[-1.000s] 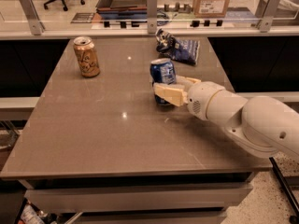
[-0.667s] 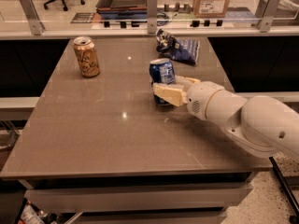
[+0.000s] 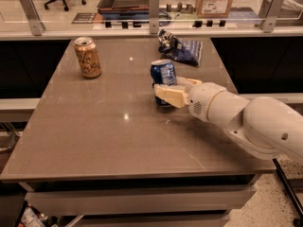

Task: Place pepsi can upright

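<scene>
The pepsi can (image 3: 163, 72), blue with white markings and a silver top, stands upright on the brown table (image 3: 104, 126) right of centre. My gripper (image 3: 169, 87) reaches in from the right and is shut on the can's lower half. One cream finger (image 3: 169, 96) crosses the front of the can and the other (image 3: 190, 83) lies against its right rear side. The can's base shows below the near finger.
A gold-tan can (image 3: 88, 57) stands upright at the table's back left. A dark blue foil snack bag (image 3: 182, 48) lies at the back, just behind the pepsi can. A glass-and-post rail (image 3: 153, 6) runs along the far edge.
</scene>
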`<act>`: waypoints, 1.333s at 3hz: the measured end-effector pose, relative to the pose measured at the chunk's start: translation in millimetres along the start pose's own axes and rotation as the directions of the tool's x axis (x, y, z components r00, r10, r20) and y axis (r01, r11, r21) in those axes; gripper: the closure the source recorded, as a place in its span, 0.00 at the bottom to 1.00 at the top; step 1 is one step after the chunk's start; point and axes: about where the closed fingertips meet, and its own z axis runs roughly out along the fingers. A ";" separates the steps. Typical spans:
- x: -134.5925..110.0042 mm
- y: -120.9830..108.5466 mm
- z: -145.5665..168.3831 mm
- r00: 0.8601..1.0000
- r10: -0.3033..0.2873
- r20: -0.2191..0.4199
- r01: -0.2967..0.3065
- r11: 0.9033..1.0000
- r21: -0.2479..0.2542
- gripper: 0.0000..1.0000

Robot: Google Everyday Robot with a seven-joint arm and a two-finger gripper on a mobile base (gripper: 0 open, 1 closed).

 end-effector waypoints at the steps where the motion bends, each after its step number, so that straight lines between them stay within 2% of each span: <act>1: 4.7 1.7 2.0 1.000 0.011 0.022 -0.011 1.000 0.009 1.00; 4: 8.1 2.8 -0.2 0.999 0.020 0.033 -0.021 1.000 0.024 1.00</act>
